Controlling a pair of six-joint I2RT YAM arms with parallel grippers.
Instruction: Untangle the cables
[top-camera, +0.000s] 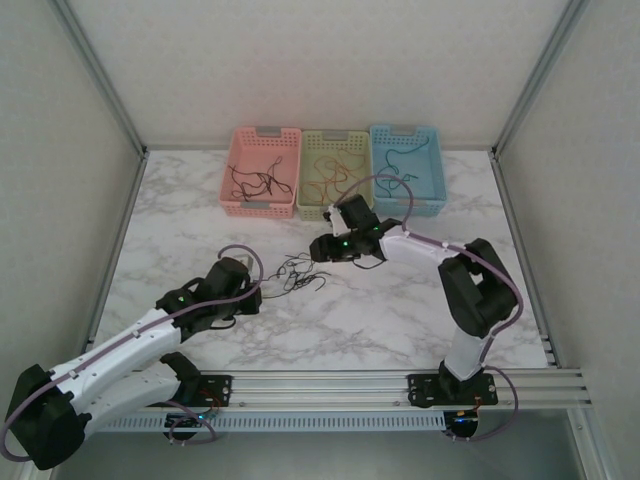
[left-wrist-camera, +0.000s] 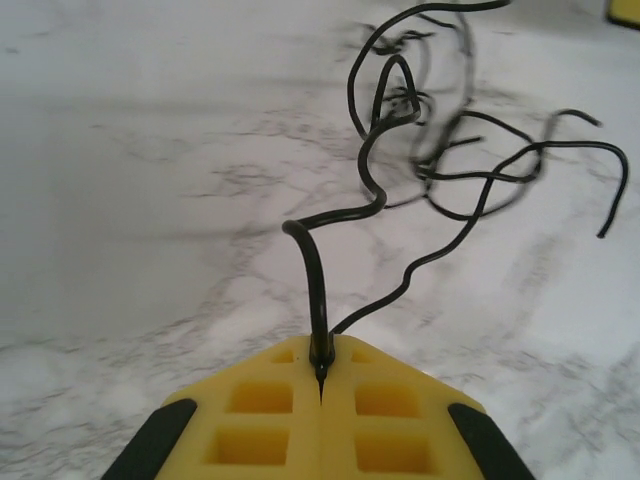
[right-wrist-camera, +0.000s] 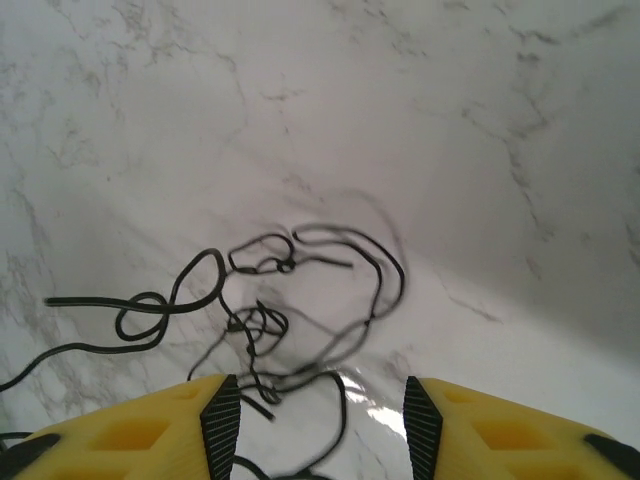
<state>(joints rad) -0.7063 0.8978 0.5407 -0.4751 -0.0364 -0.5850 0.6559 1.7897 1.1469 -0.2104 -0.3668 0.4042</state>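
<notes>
A tangle of thin black cables lies on the marble table between the two arms. My left gripper is shut on one black cable, which rises from its yellow pads and curls off toward the tangle. In the top view the left gripper sits at the tangle's left edge. My right gripper hangs open just above the cables, its ribbed pads either side of a few loose strands. From above, the right gripper is at the tangle's upper right.
Three baskets stand in a row at the back: pink, green and blue, each with cables inside. The white enclosure walls and metal frame bound the table, and a rail runs along the near edge.
</notes>
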